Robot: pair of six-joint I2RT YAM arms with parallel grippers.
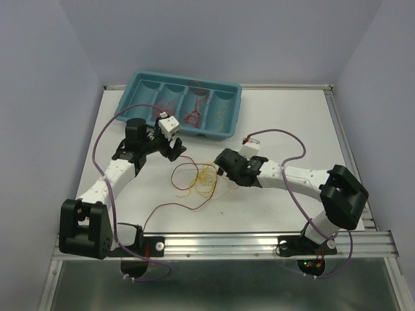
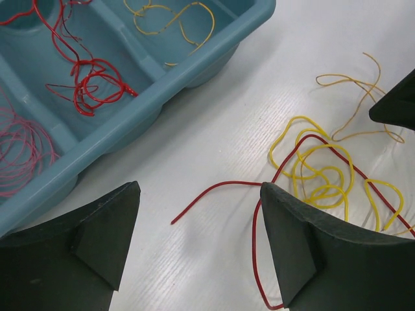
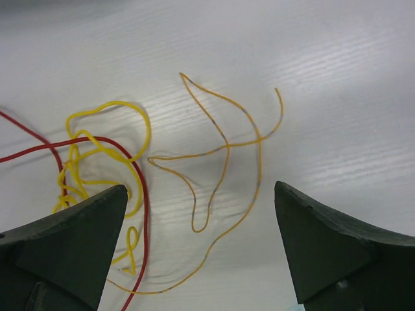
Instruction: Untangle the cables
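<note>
Yellow wire (image 2: 318,172) lies in a loose knot of loops on the white surface (image 1: 285,116), with a red wire (image 2: 220,191) arching across it and trailing off toward the near edge. Just beside the knot lies an orange wire (image 3: 220,155); it seems to be clear of the yellow loops, though its lower end runs behind a finger. The right gripper (image 3: 200,194) hangs over this orange wire with its jaws spread wide and nothing pinched. The left gripper (image 2: 198,214) is likewise spread and empty, above the loose end of the red wire. The teal tray (image 2: 194,71) at the far side holds a red tangle (image 2: 91,84), a yellow strand (image 2: 175,19) and a pinkish coil (image 2: 19,155), each in a separate compartment.
</note>
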